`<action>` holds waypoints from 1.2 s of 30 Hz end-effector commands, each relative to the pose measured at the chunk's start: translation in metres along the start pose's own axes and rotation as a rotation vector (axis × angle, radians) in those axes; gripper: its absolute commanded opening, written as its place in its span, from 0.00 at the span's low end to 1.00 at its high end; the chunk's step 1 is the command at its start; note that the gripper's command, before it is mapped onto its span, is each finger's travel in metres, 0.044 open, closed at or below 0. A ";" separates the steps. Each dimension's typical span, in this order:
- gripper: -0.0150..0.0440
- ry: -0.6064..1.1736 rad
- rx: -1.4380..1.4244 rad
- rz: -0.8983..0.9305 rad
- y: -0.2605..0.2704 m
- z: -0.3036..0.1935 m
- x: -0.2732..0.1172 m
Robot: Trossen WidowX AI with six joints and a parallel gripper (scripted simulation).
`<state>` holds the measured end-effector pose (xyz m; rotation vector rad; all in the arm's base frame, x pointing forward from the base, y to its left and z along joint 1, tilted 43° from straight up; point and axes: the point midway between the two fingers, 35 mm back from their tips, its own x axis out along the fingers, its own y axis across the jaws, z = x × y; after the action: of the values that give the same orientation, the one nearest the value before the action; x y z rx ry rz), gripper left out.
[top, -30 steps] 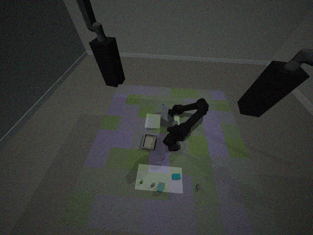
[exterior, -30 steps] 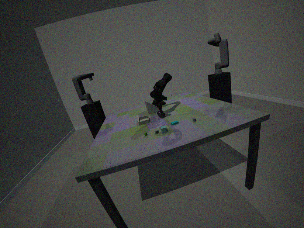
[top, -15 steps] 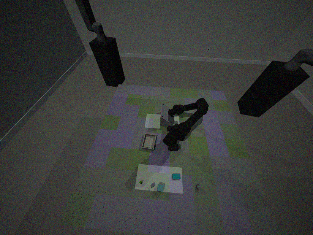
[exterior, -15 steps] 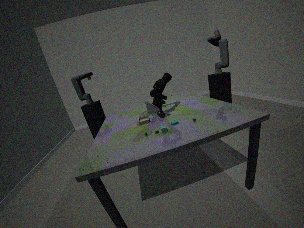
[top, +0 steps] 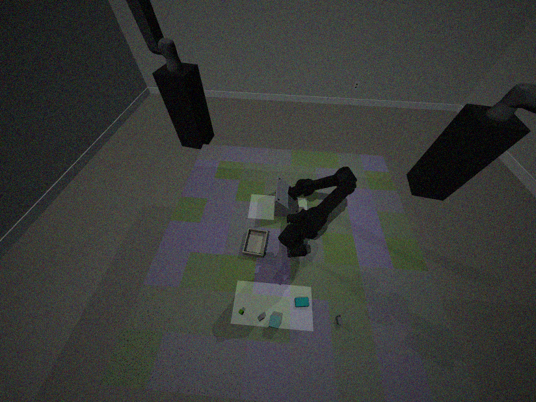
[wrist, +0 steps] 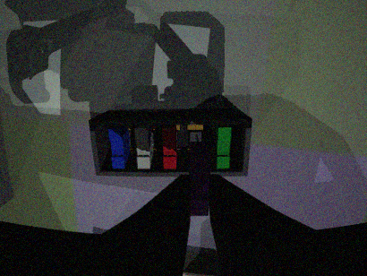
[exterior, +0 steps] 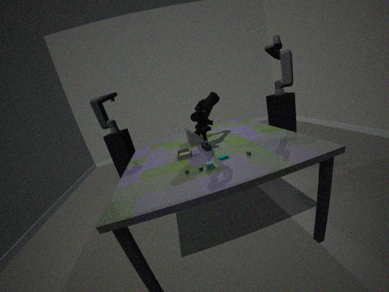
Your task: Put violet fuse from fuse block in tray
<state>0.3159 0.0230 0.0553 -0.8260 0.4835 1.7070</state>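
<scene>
My gripper (wrist: 199,184) (exterior: 205,141) is shut on the violet fuse (wrist: 200,202), which looks very dark between the fingertips. The fuse is above the black fuse block (wrist: 100,154) (exterior: 206,147). Brass contacts show in its bare slot, between the red fuse (wrist: 169,158) and the green fuse (wrist: 223,150). The white fuse (wrist: 143,159) and the blue fuse (wrist: 117,150) also sit in the block. The fuse's lower end overlaps the block in the wrist view; the exact gap is hard to tell. The tray (top: 256,244) (exterior: 184,156) looks empty. The arm hides the block in the top view.
An upright grey panel (top: 281,194) (exterior: 193,137) stands behind the tray, near the arm. A teal box (top: 301,302) (exterior: 223,157), a light blue block (top: 274,321) (exterior: 209,166), a small green thing (top: 241,311) (exterior: 186,171) and small grey pieces (top: 261,316) (exterior: 248,153) lie farther forward.
</scene>
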 end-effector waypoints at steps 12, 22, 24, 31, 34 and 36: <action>0.25 0.016 -0.002 -0.005 0.000 -0.046 -0.010; 0.25 0.023 -0.002 -0.004 0.012 -0.108 -0.013; 0.25 0.023 -0.002 -0.004 0.015 -0.120 -0.013; 0.25 0.020 -0.004 -0.003 0.032 -0.162 -0.011; 0.25 0.018 -0.005 -0.004 0.038 -0.176 -0.009; 0.25 0.018 -0.005 -0.004 0.039 -0.177 -0.009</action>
<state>0.3299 -0.1084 -0.0532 -0.8402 0.4929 1.6975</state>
